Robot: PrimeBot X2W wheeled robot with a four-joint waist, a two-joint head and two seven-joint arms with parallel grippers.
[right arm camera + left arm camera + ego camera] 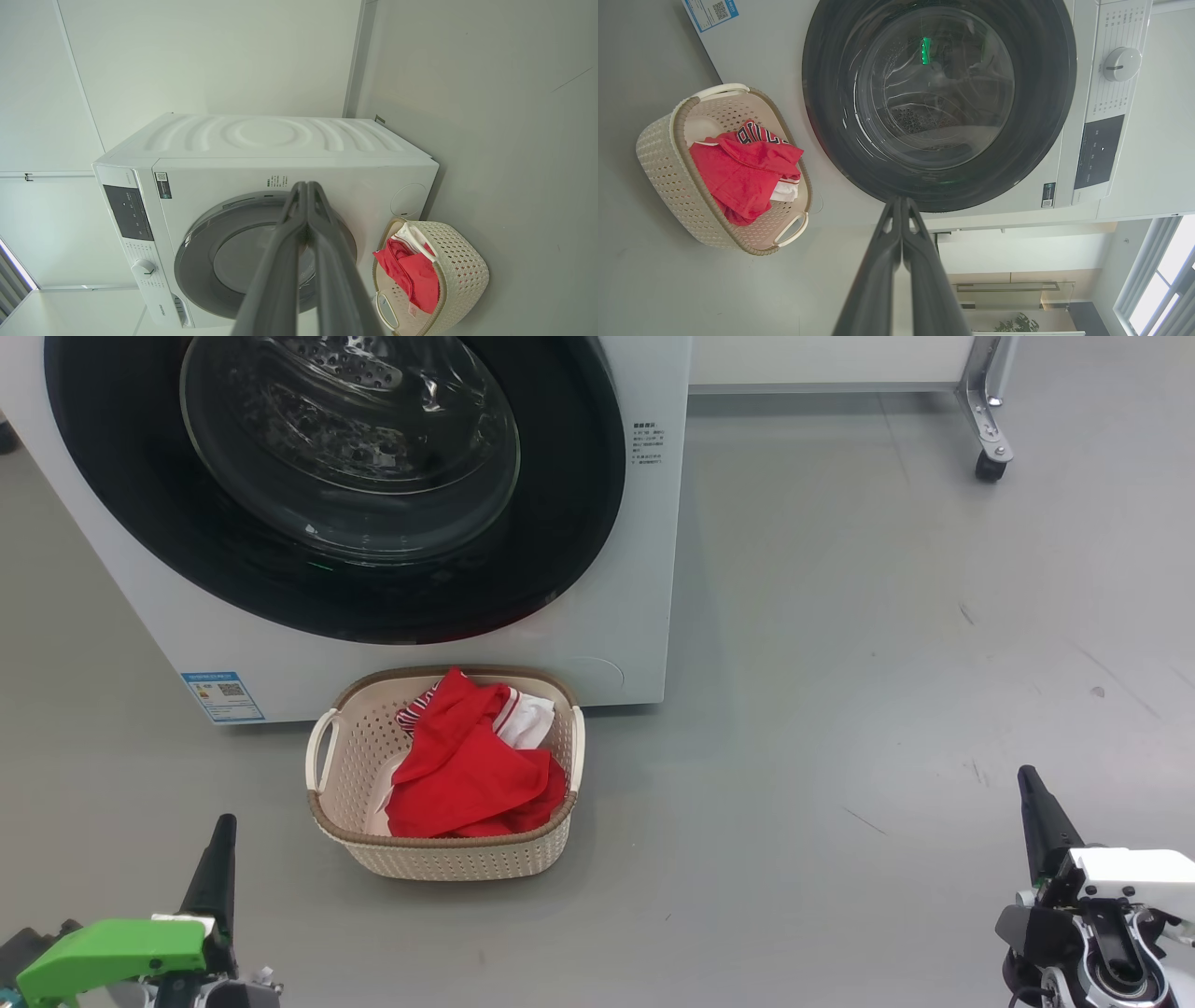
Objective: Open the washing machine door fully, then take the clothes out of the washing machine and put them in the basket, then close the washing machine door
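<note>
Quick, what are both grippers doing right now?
Left gripper: closed, holding nothing.
Right gripper: closed, holding nothing.

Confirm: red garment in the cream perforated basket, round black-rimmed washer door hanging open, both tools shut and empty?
Wrong on the door: the round black-rimmed washing machine door is closed flush, per the left wrist view. Rest holds: red garment in the cream perforated basket, left tool and right tool shut, empty.
</note>
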